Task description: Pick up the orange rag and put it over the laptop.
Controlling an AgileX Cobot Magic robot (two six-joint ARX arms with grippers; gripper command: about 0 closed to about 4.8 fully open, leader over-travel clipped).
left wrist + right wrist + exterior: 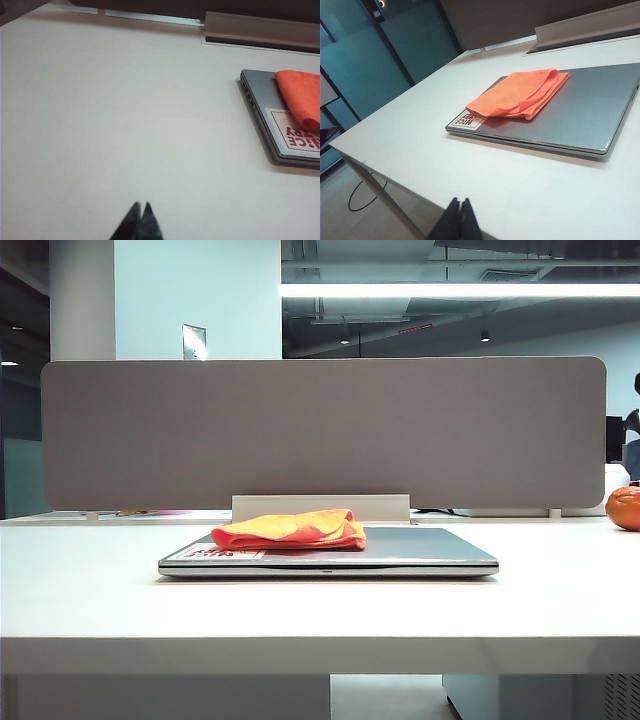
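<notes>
Here, the folded bright-orange cloth rag lies on the closed thin silver-grey laptop, left of centre in the exterior frame, partly over its white-and-red sticker. My left gripper and right gripper hover pressed together, empty, above the white surface.

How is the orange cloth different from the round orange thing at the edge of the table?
The orange rag is soft, folded and matte; the round orange object looks glossy and ball-like. The rag lies flat on the closed laptop; the round object sits far right, cut off by the frame. Both are orange.
</notes>
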